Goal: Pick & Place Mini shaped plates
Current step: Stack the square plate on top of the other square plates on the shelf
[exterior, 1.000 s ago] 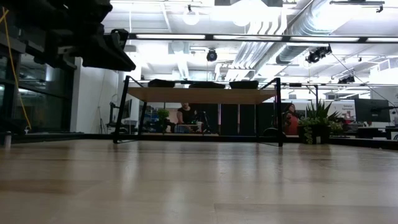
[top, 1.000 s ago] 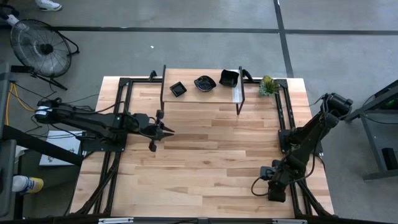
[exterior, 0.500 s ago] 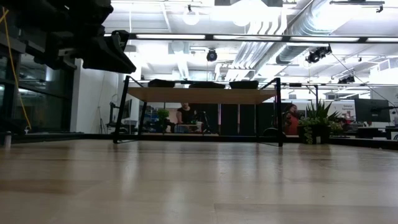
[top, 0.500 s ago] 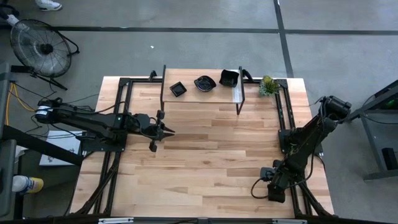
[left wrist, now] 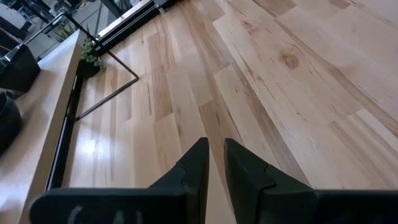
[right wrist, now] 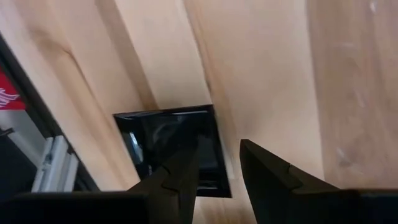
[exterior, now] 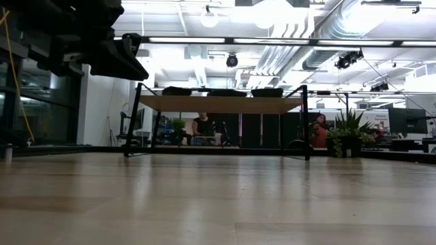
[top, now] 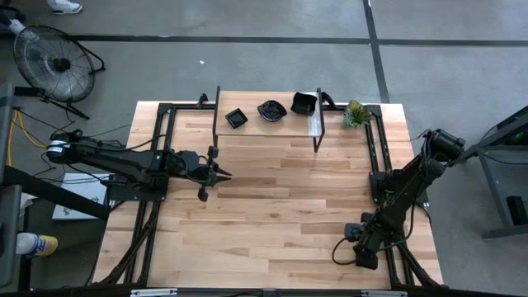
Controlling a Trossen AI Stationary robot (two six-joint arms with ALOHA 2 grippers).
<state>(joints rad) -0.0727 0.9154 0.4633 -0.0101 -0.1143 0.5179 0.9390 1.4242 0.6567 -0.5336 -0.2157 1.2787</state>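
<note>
- The right gripper (right wrist: 217, 149) has its two fingers partly spread, with a gap between them. I can see nothing squeezed in that gap.
- A square black plate (right wrist: 168, 140) lies flat on the wood just in front of those fingers. One finger (right wrist: 180, 177) reaches over the plate's near corner, and the other finger sits off to the side over bare wood.
- The plate's right rim is in line with the gap, so I think the gripper need not slide sideways to get the rim between its fingers. The plate is square and has no long side, and its edges run nearly the same way the fingers point.
- The left gripper (left wrist: 216, 146) has its fingers almost together, with only a thin slit between them. It holds nothing and hangs over the bare table (top: 280, 206).
- Three more plates sit on the raised shelf (top: 272, 129) at the far side – a small square one (top: 236, 118), a wavy one (top: 271, 110) and a bigger one (top: 304, 103). A little green plant (top: 355, 114) stands beside the shelf.
- The right arm is the one next to the plate on the table. The left arm is nearer the shelf.
- Only the right wrist view shows the plate on the table. From above the right arm hides it, and the low view shows only the shelf plates – as dark bumps.
</note>
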